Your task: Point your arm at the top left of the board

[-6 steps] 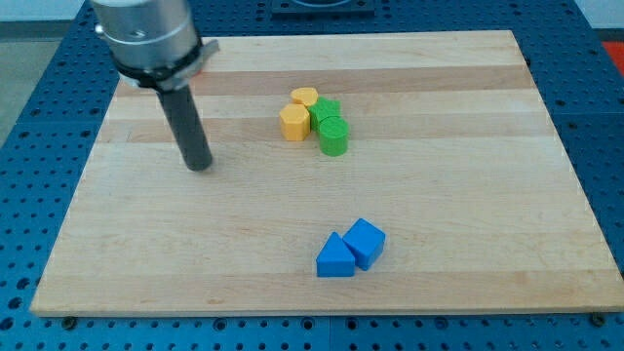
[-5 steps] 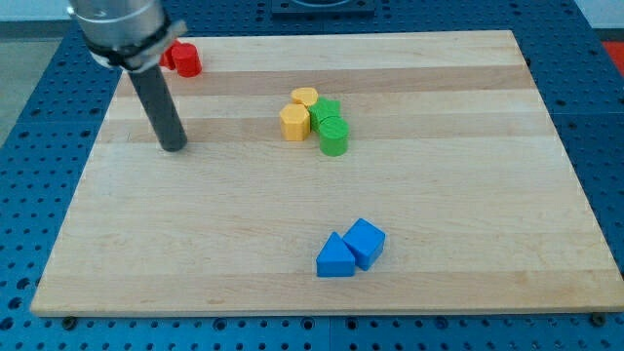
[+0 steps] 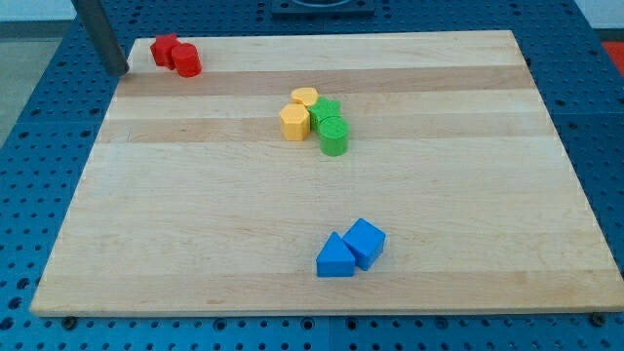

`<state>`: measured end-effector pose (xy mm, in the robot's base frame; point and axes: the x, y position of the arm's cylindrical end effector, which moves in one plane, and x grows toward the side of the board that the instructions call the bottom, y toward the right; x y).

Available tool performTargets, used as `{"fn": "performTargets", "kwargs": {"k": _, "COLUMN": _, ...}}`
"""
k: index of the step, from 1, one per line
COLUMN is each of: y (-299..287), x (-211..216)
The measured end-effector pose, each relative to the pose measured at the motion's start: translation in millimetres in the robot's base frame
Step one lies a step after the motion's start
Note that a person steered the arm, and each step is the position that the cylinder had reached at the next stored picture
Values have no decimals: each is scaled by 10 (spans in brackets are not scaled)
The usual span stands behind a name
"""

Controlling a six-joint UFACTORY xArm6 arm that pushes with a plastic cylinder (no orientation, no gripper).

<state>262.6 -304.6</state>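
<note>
My tip [image 3: 119,70] stands at the board's [image 3: 195,195] top left corner, right at its left edge. Only the dark rod shows; the arm above is out of frame. Two red blocks [image 3: 175,55] lie touching each other just to the right of the tip, with a small gap between them and it. Two yellow blocks [image 3: 297,112] and two green blocks [image 3: 330,125] sit clustered near the top middle. A blue triangle [image 3: 334,257] and a blue cube [image 3: 366,241] touch near the bottom middle.
The wooden board lies on a blue perforated table [image 3: 29,146] that shows on all sides.
My tip has moved up and to the left, from the board's left middle to its top left corner. The red blocks, hidden before, are uncovered. No block has moved.
</note>
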Motion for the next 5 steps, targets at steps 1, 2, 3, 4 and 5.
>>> {"fn": "performTargets", "kwargs": {"k": 1, "y": -5, "x": -357}}
{"fn": "performTargets", "kwargs": {"k": 2, "y": 1, "x": -555}}
{"fn": "performTargets", "kwargs": {"k": 3, "y": 82, "x": -601}}
{"fn": "performTargets", "kwargs": {"k": 4, "y": 188, "x": -573}}
{"fn": "performTargets", "kwargs": {"k": 5, "y": 284, "x": -462}}
